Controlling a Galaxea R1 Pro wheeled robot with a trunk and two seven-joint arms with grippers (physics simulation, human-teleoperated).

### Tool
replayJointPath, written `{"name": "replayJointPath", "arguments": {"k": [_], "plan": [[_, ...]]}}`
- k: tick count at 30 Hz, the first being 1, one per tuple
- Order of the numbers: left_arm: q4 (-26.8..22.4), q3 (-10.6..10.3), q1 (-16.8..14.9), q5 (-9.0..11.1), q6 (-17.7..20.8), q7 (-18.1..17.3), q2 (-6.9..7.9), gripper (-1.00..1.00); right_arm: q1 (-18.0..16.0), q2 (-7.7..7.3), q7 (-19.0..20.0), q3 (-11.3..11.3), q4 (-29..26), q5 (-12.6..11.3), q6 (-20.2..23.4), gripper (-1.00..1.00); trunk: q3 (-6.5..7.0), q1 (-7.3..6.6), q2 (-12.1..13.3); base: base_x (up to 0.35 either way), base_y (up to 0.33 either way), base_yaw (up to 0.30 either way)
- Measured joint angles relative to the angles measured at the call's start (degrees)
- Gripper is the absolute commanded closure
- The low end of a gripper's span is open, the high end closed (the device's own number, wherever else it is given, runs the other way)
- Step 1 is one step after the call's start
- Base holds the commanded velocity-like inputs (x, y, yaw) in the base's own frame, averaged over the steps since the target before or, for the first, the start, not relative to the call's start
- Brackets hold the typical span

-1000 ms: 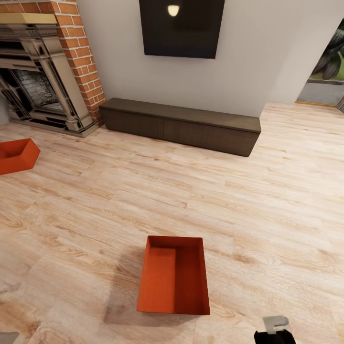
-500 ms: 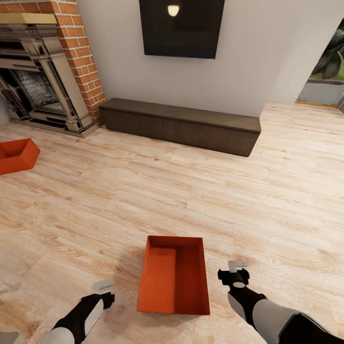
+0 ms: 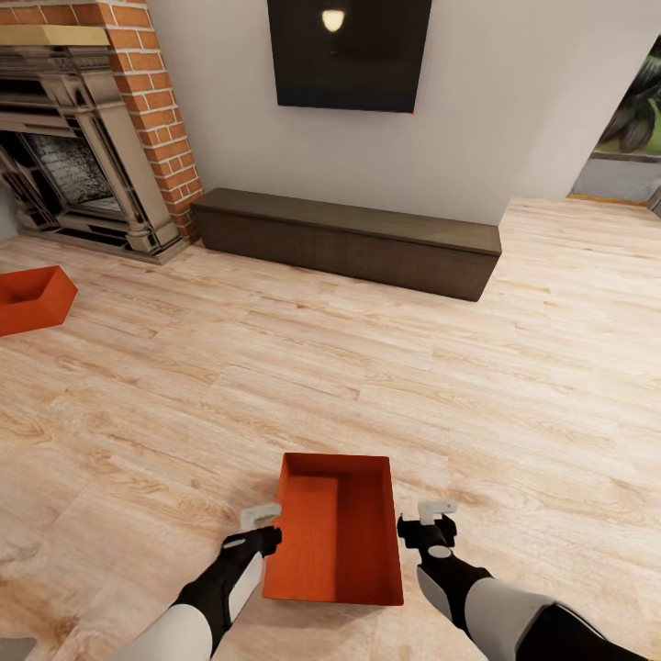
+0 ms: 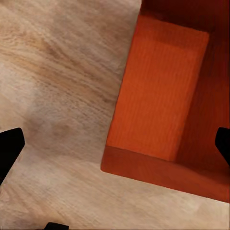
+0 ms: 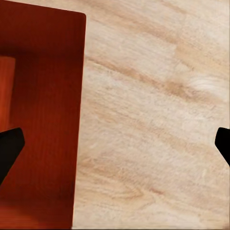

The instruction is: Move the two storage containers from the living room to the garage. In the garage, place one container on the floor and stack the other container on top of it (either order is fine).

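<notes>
L gripper: wrist view shows dark fingertips far apart at opposite edges of the frame, so jaws spread wide, holding nothing. One tip sits over bare wood, the other over the near container, so the span straddles its left long wall; can't tell if anything touches. In head view it sits just beside that wall, near the front half of the box.

R gripper: same story, fingertips wide apart, nothing held. One tip over the box interior, the other over the planks, straddling the right long wall. Contact can't be told.

Near container: orange-red, lidless, open side up, flat on the floor w/ a soft shadow to its left. Long axis runs away from the robot toward the back wall, short end nearest the camera. Sits between the two grippers.

2nd container: far left, cut by frame edge, turned at an angle, well apart from the first, in front of the brick fireplace.

Surface: light wood plank floor. Room: pale wall w/ black TV, long dark low cabinet beneath, opening w/ greenery at far right.
</notes>
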Motion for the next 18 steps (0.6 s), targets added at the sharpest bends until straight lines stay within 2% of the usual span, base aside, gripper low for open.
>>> {"name": "replayJointPath", "arguments": {"k": [1,4,10,18], "plan": [[0.02,0.00,-0.02,-1.99,-0.26,0.06,-0.26,-1.00,0.23,0.12,0.05,0.00,0.10,-0.05,0.12,-1.00,0.00,0.00,0.00,0.000,0.000,0.000],[-0.08,-0.02,-0.06,-4.13,-0.57,0.11,-0.43,-1.00,0.10,-0.04,0.33,-0.02,-0.24,-0.26,-0.18,-1.00,0.00,0.00,0.00,0.000,0.000,0.000],[-0.50,-0.07,-0.10,-5.25,-1.23,0.14,-0.43,-1.00,0.02,0.03,0.47,-0.01,-0.45,-0.42,-0.31,-1.00,0.00,0.00,0.00,0.000,0.000,0.000],[-2.11,-0.01,-0.10,-5.45,-1.39,0.15,-0.29,-1.00,0.00,0.16,0.49,0.09,-0.49,-0.34,0.26,-1.00,0.00,0.00,0.00,0.000,0.000,0.000]]}}
